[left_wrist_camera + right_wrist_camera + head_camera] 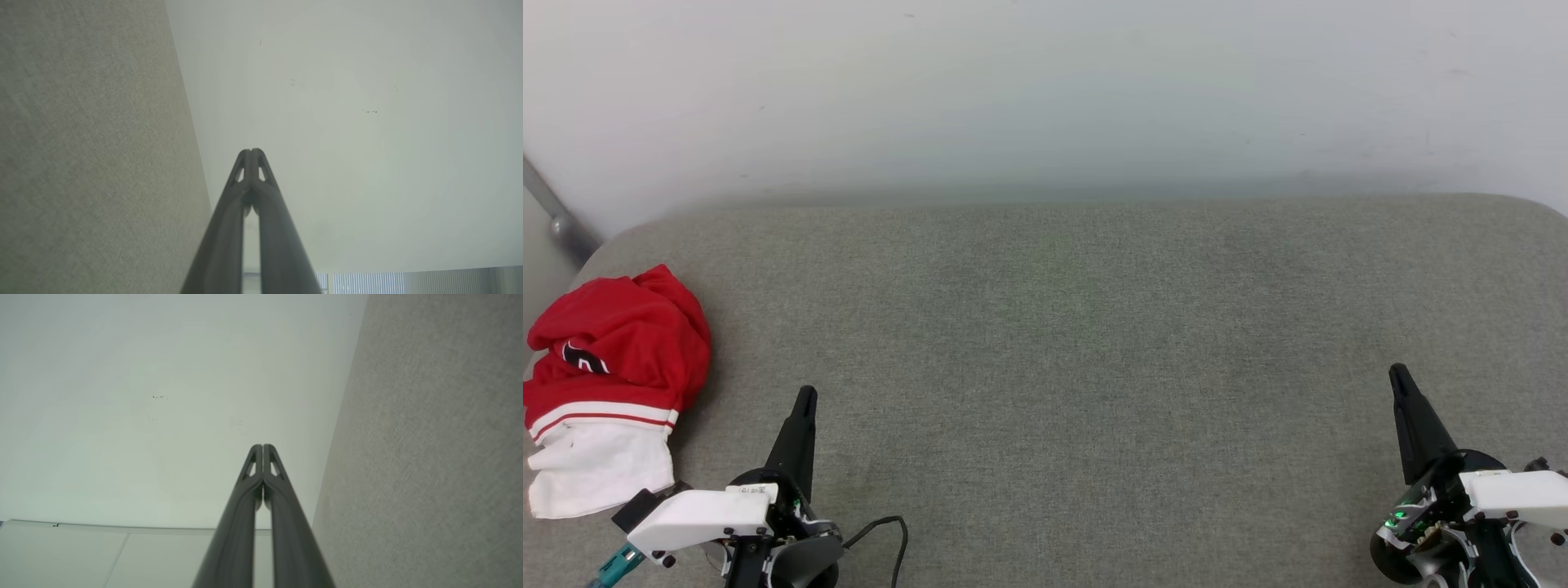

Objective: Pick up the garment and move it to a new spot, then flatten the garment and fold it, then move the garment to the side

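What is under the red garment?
The garment lies bunched on the grey fabric surface, near its left edge. Anything beneath its folds is covered and cannot be seen.

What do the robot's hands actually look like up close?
Each is a long, dark, tapering two-fingered pincer: the left gripper and right gripper. Behind each sits a white wrist cover. A black cable loops from the left wrist, plus a teal connector; green lights glow on the right.

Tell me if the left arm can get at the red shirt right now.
Probably yes. The shirt lies bunched on the grey pad just left of the left pincer, with nothing between them. The pincer is shut, so it would need to open first.
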